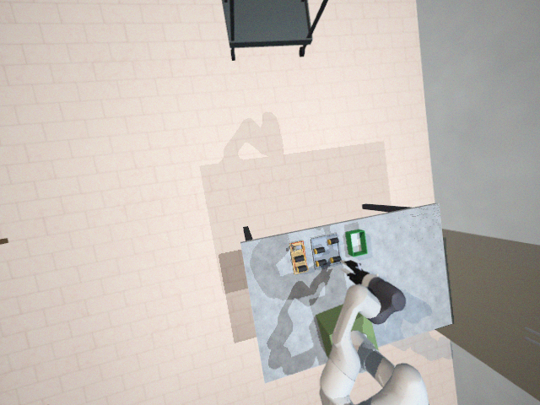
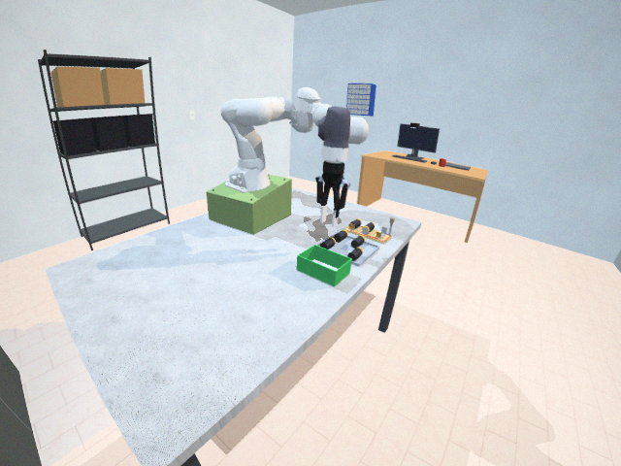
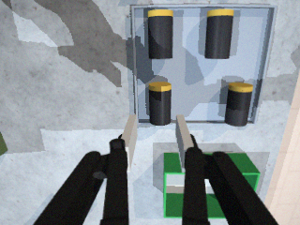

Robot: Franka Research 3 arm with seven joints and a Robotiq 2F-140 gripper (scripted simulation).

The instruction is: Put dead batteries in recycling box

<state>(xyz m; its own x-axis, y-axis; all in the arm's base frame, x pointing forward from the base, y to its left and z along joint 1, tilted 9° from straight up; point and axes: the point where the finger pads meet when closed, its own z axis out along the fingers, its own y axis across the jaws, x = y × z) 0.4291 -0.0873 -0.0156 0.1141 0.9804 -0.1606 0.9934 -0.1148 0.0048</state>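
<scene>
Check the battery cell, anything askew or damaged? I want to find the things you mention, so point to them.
Nothing damaged or spilled. Green recycling box [image 1: 364,244] [image 2: 320,273] [image 3: 211,208] stands upright. Slight oddity: in the tray [image 1: 314,255] [image 2: 368,254] [image 3: 273,42], the four batteries don't form a square; the two nearest the box sit wider apart than the other two. Bulb: too small to tell if lit.
</scene>
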